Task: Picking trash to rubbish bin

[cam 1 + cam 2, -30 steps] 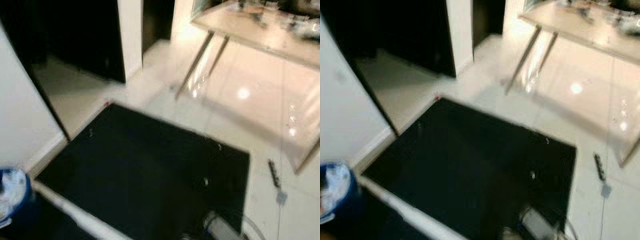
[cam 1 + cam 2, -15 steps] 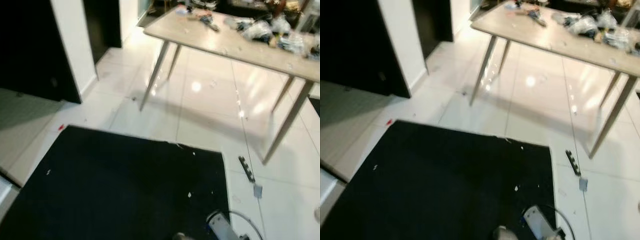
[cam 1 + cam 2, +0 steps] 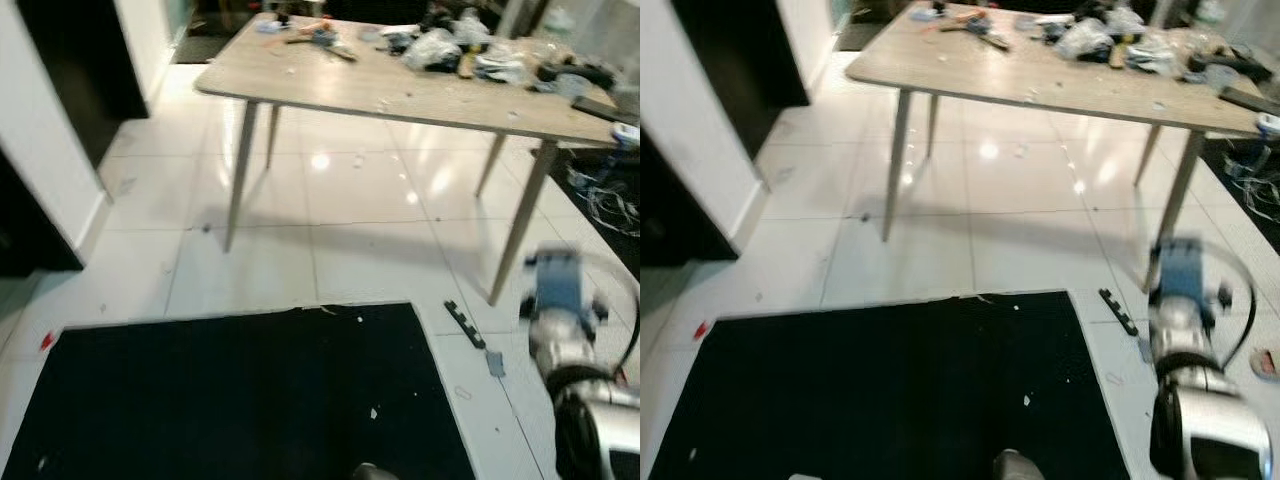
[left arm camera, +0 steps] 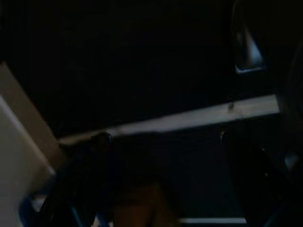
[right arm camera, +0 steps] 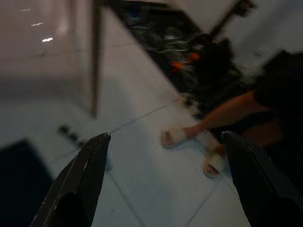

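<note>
Small white scraps lie scattered on a black floor mat, and a red scrap sits on the tiles at its left corner. My right arm is raised at the right, over the white tiles beside the mat. In the right wrist view my right gripper is open, its black fingers spread wide with nothing between them, above bare floor. The left wrist view is very dark; a pale strip and a bit of blue can be made out.
A long wooden table on slim legs, cluttered with bags and tools, stands ahead. A black strip lies on the tiles by the mat. Cables pile up at the right. A person's legs in white slippers stand near the right gripper.
The camera has swung right: the blue bin at the left edge has left the picture and the table now fills the back. My right arm has risen into view at the right.
</note>
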Controlling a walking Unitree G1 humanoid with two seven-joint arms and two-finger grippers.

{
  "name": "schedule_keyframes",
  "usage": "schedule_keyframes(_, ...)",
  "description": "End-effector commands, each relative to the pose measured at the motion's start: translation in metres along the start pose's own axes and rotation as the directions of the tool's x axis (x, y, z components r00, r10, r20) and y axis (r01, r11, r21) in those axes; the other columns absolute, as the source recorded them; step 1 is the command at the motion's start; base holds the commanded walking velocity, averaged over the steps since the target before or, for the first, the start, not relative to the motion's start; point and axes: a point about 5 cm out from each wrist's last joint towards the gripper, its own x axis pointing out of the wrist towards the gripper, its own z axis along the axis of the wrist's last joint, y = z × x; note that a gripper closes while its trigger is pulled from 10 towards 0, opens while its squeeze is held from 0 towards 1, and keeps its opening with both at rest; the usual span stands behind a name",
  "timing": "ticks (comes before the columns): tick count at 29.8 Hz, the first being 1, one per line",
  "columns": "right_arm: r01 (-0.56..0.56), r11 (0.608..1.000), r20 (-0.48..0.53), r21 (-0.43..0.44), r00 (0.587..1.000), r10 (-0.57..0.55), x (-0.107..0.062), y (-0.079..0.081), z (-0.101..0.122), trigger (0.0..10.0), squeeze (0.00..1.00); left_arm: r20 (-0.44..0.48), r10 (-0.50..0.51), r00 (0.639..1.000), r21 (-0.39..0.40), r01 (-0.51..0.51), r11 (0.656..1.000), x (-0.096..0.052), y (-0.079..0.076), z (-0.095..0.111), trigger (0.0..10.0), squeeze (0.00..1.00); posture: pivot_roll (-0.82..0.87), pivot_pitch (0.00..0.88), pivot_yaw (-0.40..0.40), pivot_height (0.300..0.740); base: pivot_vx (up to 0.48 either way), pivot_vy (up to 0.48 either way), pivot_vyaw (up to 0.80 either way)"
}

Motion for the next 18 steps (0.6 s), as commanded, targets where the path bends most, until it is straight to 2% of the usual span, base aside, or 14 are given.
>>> schedule_keyframes(1, 0.019, 0.997, 0.071, 0.076, 0.997, -0.025, 0.004, -0.003, 0.024, 10.0, 0.00, 0.144, -0.023, 0.989, 0.006, 0.022, 1.000, 0.001, -0.007, 0.038, 10.0, 0.00, -0.03, 0.038, 0.009, 0.740, 0.480, 0.000, -0.80)
schedule_keyframes(3, -0.012, 0.989, 0.183, 0.147, 0.983, -0.015, 0.007, -0.004, 0.062, 10.0, 0.00, 0.146, -0.024, 0.989, 0.002, 0.024, 1.000, 0.001, -0.007, 0.038, 10.0, 0.00, -0.02, 0.040, 0.001, 0.740, 0.480, 0.000, -0.80)
schedule_keyframes(5, -0.012, 0.989, 0.183, 0.147, 0.983, -0.015, 0.007, -0.004, 0.062, 10.0, 0.00, 0.146, -0.024, 0.989, 0.002, 0.024, 1.000, 0.001, -0.007, 0.038, 10.0, 0.00, -0.02, 0.040, 0.001, 0.740, 0.480, 0.000, -0.80)
schedule_keyframes(7, -0.120, 0.969, 0.267, 0.216, 0.962, 0.060, 0.005, 0.005, 0.097, 10.0, 0.00, 0.139, -0.030, 0.990, 0.000, 0.030, 1.000, 0.001, -0.010, 0.034, 10.0, 0.00, -0.02, 0.040, 0.000, 0.740, 0.480, 0.000, -0.80)
schedule_keyframes(13, -0.203, 0.955, 0.305, 0.218, 0.943, 0.131, 0.000, 0.018, 0.107, 10.0, 0.00, 0.135, -0.035, 0.990, 0.000, 0.035, 0.999, 0.001, -0.012, 0.033, 10.0, 0.00, -0.02, 0.044, 0.001, 0.740, 0.480, 0.000, -0.80)
schedule_keyframes(16, -0.274, 0.941, 0.318, 0.200, 0.926, 0.202, -0.004, 0.031, 0.109, 10.0, 0.00, 0.135, -0.037, 0.990, 0.002, 0.037, 0.999, 0.001, -0.011, 0.033, 10.0, 0.00, -0.02, 0.045, 0.002, 0.740, 0.480, 0.000, -0.80)
schedule_keyframes(18, -0.320, 0.932, 0.344, 0.169, 0.905, 0.248, -0.008, 0.038, 0.110, 10.0, 0.00, 0.135, -0.037, 0.990, 0.007, 0.037, 0.999, 0.001, -0.011, 0.033, 10.0, 0.00, -0.03, 0.043, 0.005, 0.740, 0.480, 0.000, 0.00)
